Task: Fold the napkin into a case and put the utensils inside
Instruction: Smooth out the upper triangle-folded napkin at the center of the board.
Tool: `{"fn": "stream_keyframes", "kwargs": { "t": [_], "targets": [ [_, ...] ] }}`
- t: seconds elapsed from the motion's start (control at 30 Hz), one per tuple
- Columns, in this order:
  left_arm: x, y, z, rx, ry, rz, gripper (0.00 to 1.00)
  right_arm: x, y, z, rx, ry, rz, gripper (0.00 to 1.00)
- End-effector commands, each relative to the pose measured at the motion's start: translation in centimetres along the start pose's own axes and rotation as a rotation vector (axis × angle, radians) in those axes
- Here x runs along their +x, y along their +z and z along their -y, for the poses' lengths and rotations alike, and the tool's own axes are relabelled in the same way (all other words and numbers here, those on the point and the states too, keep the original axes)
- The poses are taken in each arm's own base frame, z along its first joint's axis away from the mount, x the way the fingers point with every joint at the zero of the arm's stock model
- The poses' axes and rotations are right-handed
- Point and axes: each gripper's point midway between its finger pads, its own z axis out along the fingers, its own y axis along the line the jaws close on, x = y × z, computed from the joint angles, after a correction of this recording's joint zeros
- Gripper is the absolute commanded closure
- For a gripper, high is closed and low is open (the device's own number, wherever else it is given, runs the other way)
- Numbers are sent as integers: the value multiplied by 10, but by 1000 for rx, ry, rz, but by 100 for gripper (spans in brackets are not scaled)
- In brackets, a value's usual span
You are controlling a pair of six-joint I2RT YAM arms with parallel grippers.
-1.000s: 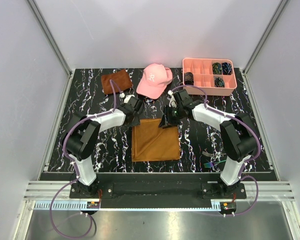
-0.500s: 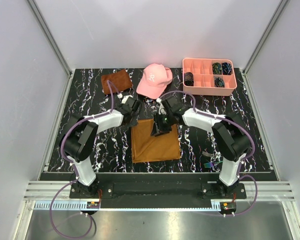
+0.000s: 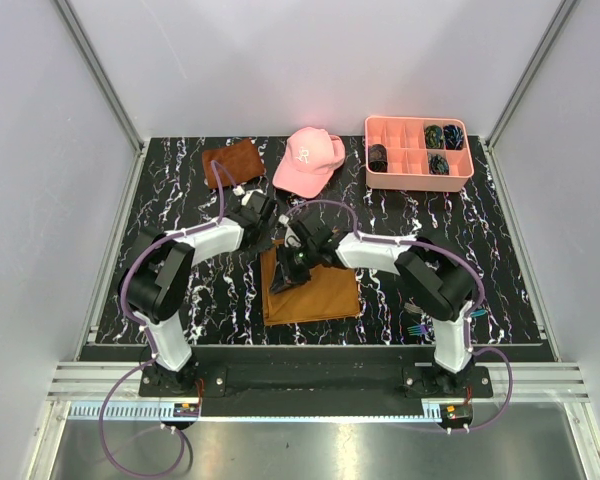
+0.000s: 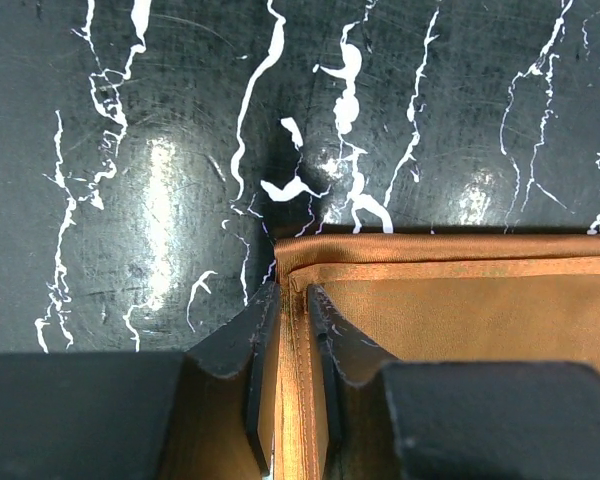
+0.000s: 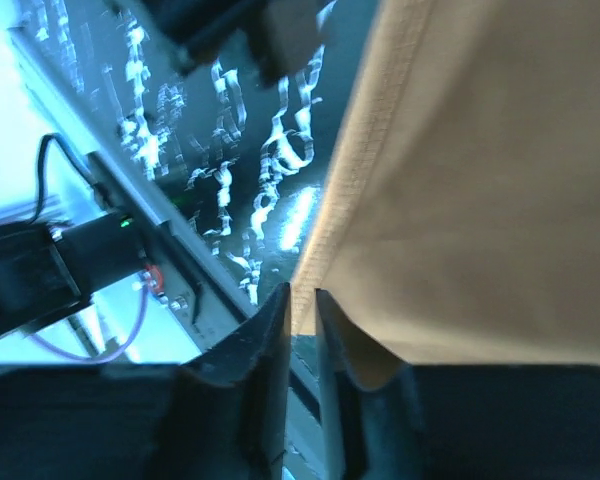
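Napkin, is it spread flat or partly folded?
Partly folded: the right tool pinches an edge of the napkin, lifted over the rest; the left tool grips a corner.

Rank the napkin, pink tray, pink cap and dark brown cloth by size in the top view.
1. napkin and pink tray, about alike (napkin partly hidden)
2. pink cap
3. dark brown cloth

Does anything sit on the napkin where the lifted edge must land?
Nothing visible does. The napkin's flat part is bare. The left gripper pinches only its far-left corner, and the right gripper holds the raised edge. The pink cap lies clear beyond it.
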Motion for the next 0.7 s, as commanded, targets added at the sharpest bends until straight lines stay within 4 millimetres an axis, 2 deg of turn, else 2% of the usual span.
{"fn": "stream_keyframes", "kwargs": {
  "t": [0.0, 0.07, 0.23, 0.33, 0.47, 0.67],
  "targets": [
    [-17, 0, 13, 53, -7, 40, 80, 9, 6, -24, -133, 25, -16, 79],
    [-16, 2, 13, 51, -9, 34, 80, 14, 12, -26, -161, 24, -26, 81],
    [-17, 4, 16, 56, -10, 27, 81, 37, 31, -14, -149, 48, -89, 82],
    [-14, 7, 16, 61, -18, 10, 82, 39, 38, -9, -140, 51, -98, 82],
    [-10, 9, 13, 59, -25, -12, 83, 37, 35, -7, -116, 46, -80, 82],
    [-16, -1, 19, 121, -69, -22, 83, 34, 16, -4, -25, -18, -60, 82]
  ]
}}
